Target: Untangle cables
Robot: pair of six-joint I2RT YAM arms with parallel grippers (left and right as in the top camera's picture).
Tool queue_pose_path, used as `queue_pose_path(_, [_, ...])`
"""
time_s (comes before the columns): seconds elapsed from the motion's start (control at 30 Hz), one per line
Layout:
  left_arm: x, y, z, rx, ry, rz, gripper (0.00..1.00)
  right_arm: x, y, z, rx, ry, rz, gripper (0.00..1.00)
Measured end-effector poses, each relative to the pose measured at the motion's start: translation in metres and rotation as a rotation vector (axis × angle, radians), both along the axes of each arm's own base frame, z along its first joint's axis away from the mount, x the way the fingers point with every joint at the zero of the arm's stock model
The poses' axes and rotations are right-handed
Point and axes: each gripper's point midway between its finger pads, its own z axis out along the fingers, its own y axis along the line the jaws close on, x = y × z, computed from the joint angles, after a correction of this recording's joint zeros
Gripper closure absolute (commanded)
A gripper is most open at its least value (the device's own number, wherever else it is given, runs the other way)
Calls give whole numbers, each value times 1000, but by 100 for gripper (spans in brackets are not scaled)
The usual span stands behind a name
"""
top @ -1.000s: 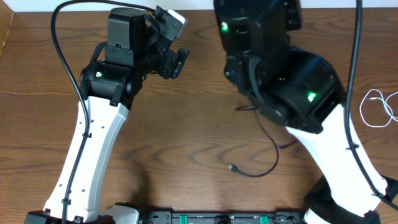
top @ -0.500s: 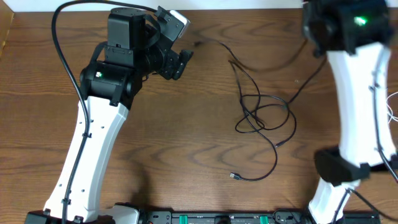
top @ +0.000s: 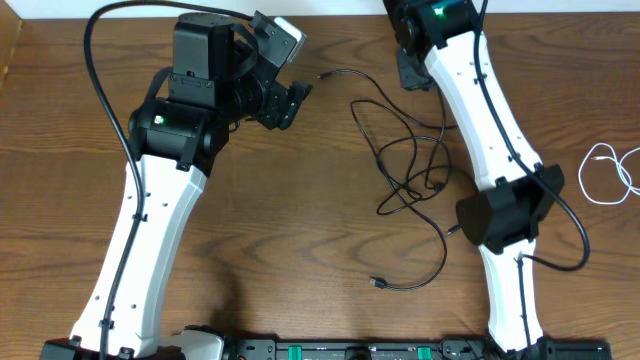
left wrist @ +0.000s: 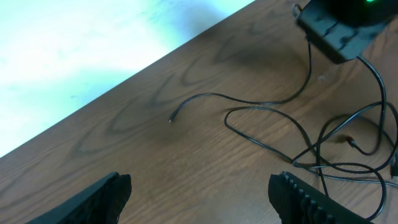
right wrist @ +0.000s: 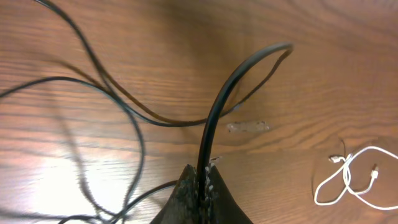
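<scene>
Thin black cables [top: 412,168] lie in a loose tangle mid-table, with one plug end [top: 377,283] toward the front and another end [top: 320,76] at the back. My right gripper [top: 408,74] is at the far edge, shut on a black cable [right wrist: 212,118] that arcs up out of its jaws [right wrist: 204,177]. A white cable [top: 610,175] lies coiled apart at the right and also shows as the white cable [right wrist: 354,180] in the right wrist view. Left of the tangle, my left gripper [top: 288,102] stands open and empty, its fingers [left wrist: 106,198] wide above bare wood, with the black cables [left wrist: 267,102] ahead of it.
The table's far edge meets a pale wall [left wrist: 74,50] close behind both grippers. The right arm's elbow [top: 500,212] hangs over the table just right of the tangle. Thick black robot cables run along both arms.
My right arm has come down toward the table at the far edge, still shut on the black cable, uncovering the tangle. The left arm has stayed put.
</scene>
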Motion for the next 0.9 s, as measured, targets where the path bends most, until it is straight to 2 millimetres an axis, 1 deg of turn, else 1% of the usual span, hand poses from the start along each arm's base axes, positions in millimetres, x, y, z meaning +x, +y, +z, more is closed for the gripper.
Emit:
queue_pose_path(0.1, [0,0,0,0,0,0,24,-9,8,34,34,-67,30,99])
queue_pose_path(0.13, [0,0,0,0,0,0,24,-13,8,51,49,-103,37,99])
queue_pose_path(0.23, [0,0,0,0,0,0,24,-22,6,109,112,-249,54,99])
queue_pose_path(0.27, [0,0,0,0,0,0,24,-27,4,137,148,-326,65,99])
queue_pose_path(0.3, [0,0,0,0,0,0,24,-31,2,155,167,-374,70,99])
queue_pose_path(0.37, [0,0,0,0,0,0,24,-40,-4,199,216,-498,77,99])
queue_pose_path(0.43, [0,0,0,0,0,0,24,-52,-14,238,260,-610,76,99])
queue_pose_path(0.47, [0,0,0,0,0,0,24,-59,-20,252,278,-648,76,99])
queue_pose_path(0.53, [0,0,0,0,0,0,24,-71,-32,273,308,-698,71,99])
queue_pose_path(0.57, [0,0,0,0,0,0,24,-76,-37,279,320,-714,69,99])
queue_pose_path(0.67, [0,0,0,0,0,0,24,-86,-42,291,366,-738,84,99])
queue_pose_path(0.73, [0,0,0,0,0,0,24,-89,-37,296,410,-740,117,99])
queue_pose_path(0.9, [0,0,0,0,0,0,24,-98,-5,306,555,-728,257,99])
